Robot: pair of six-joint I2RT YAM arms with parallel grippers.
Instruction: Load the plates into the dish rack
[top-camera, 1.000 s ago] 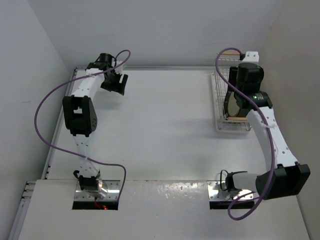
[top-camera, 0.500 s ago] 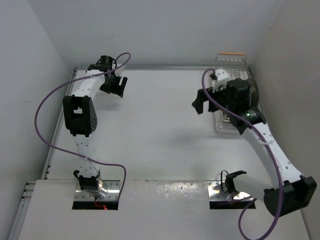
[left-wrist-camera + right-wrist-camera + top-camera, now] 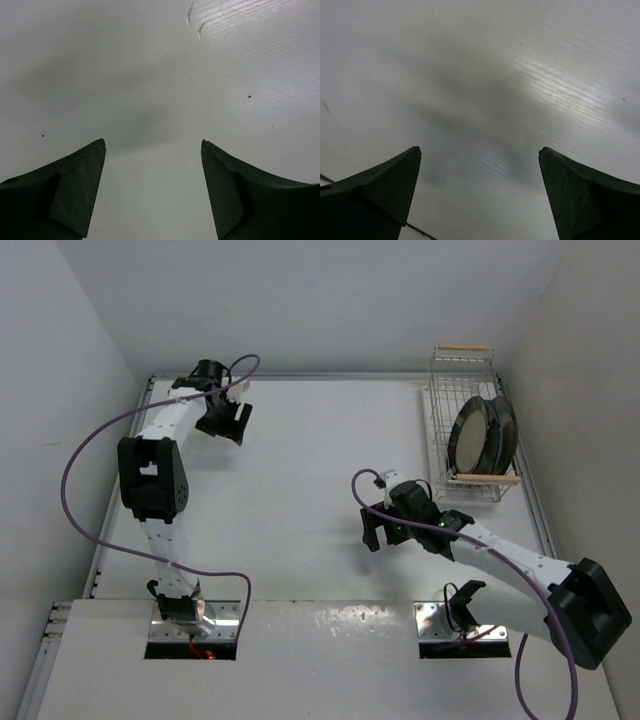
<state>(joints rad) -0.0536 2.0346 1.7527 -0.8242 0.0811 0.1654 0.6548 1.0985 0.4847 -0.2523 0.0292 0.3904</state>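
Observation:
The white wire dish rack (image 3: 462,370) stands at the far right of the table, a wooden bar handle at each short end. Plates (image 3: 478,433) with dark rims stand on edge in its near half, leaning; I cannot tell their patterns apart. My right gripper (image 3: 372,529) is open and empty over bare table, well to the near left of the rack; its wrist view shows spread fingertips (image 3: 395,185) over white surface. My left gripper (image 3: 228,420) is open and empty at the far left, over bare table (image 3: 150,90).
White walls close in the table at the back and on both sides. The right arm's purple cable (image 3: 545,640) loops near its base. The left arm's cable (image 3: 100,430) arcs over the table's left edge.
My right arm has drawn back from the rack and swung down and left to the table's middle. The plates now show uncovered in the rack. The left arm has barely moved.

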